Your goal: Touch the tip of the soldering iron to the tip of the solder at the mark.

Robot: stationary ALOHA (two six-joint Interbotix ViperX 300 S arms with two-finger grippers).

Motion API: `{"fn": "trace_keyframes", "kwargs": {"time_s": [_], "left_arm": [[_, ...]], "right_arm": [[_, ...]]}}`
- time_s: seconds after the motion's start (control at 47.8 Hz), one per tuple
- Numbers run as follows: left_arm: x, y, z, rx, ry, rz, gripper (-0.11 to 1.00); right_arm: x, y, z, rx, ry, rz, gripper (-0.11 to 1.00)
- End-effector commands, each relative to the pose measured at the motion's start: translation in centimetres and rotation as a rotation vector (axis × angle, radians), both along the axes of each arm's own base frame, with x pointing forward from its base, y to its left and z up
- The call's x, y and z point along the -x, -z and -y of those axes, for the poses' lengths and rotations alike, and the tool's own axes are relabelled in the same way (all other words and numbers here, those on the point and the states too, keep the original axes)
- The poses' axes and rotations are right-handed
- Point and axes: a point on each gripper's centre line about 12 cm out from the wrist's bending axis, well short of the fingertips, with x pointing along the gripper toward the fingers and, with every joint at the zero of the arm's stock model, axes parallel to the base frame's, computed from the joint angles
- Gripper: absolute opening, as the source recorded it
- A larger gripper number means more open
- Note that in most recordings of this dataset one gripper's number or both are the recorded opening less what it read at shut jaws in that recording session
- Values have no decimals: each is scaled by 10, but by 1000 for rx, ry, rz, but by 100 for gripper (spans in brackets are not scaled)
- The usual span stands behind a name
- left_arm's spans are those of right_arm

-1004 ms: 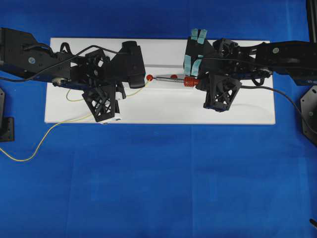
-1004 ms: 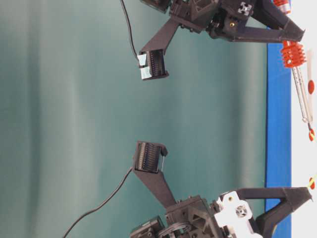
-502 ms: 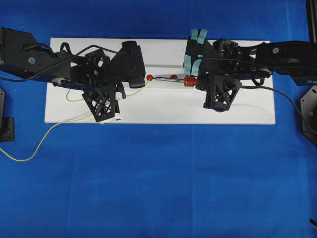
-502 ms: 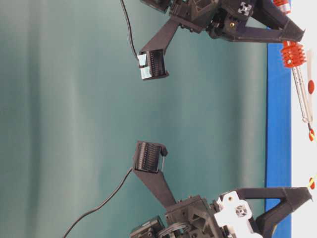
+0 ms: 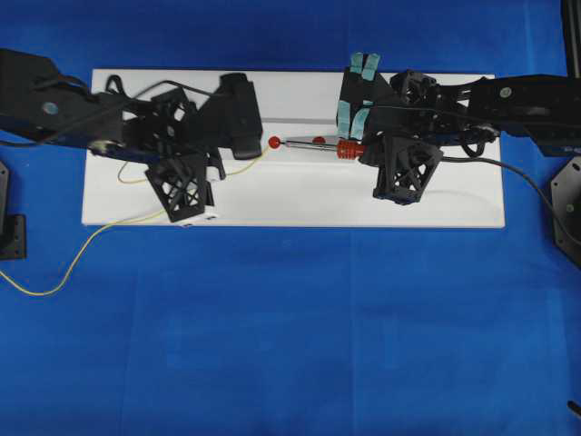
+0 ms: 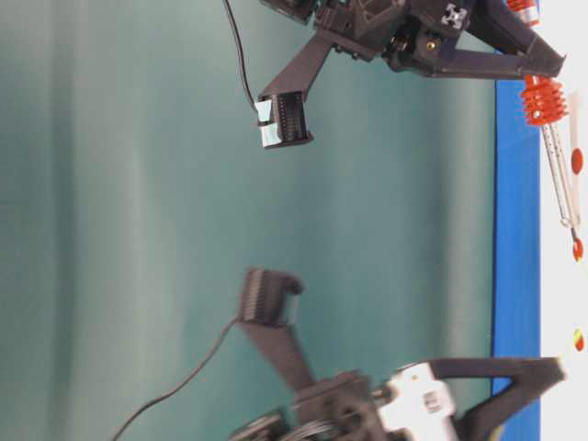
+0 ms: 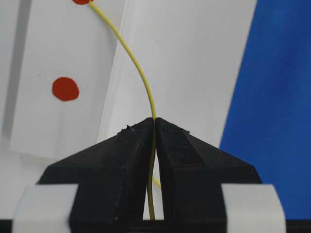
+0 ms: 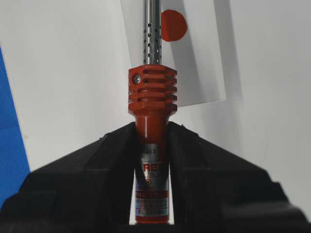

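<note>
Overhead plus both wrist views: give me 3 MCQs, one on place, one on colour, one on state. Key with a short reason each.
1. Where does the soldering iron lie in the overhead view?
A. On the blue cloth below the board
B. Over the white board, between the two arms
C. Off the board's right end

2. What colour is the solder?
A. Yellow
B. Black
C. Silver

3. What is the state of the left hand?
A. Open and empty
B. Shut on the iron's handle
C. Shut on the solder

Answers:
1. B: the red ribbed handle and silver shaft sit above the board, reaching out from the right hand towards the left arm.
2. A: the left wrist view shows a thin yellow wire curving up towards a red dot.
3. C: the black fingers meet with the wire pinched between them.
</note>
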Motion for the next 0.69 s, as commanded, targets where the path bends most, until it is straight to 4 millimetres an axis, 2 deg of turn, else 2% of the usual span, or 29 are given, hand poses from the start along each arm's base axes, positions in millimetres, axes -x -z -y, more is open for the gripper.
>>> {"fn": "trace_keyframes", "kwargs": {"time_s": [0.0, 0.293, 0.418, 0.669], "left_arm": [[4, -28, 1, -5, 1, 60, 3], [32, -62, 6, -9, 5, 132, 3], [39, -62, 6, -9, 4, 136, 3], [38, -61, 7, -8, 7, 135, 3]], "right_arm": [[-7, -12, 1, 9, -1, 42, 6], [-7, -12, 1, 9, -1, 43, 6], [-7, -12, 1, 10, -2, 40, 6], [-3, -15, 1, 11, 0, 45, 6]]}}
